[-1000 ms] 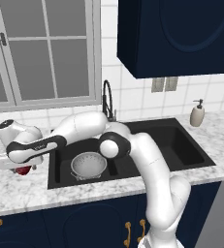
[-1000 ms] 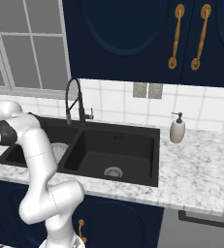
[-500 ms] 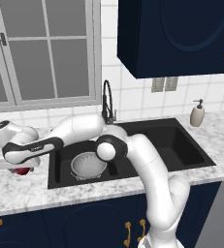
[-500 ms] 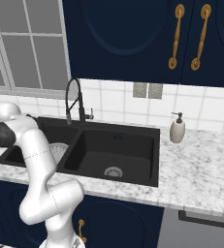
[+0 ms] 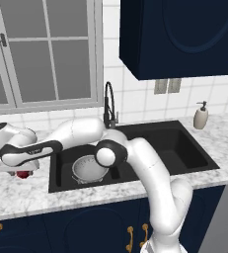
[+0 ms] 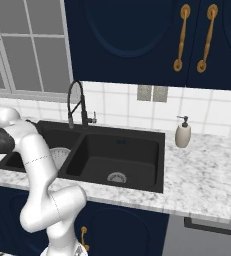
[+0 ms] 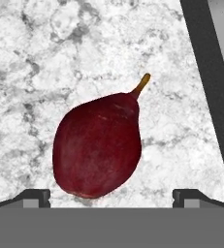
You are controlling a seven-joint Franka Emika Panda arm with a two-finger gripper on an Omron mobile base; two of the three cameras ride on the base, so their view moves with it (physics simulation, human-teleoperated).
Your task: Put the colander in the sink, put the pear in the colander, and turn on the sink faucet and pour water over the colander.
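gripper spread wide, fingertips set well apart on either side of the pear's fat end, holding nothing. pear dark red, lying on its side on the white marbled counter, stem pointing away from the hand. hand sits low over the fruit, left of the sink. colander in the left basin. black faucet behind the sink. soap dispenser on the right counter.

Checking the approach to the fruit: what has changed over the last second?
The gripper has sunk slightly lower over the pear, jaws wide open either side of it; nothing grasped. The pear lies on the counter as before; the colander stays in the sink.
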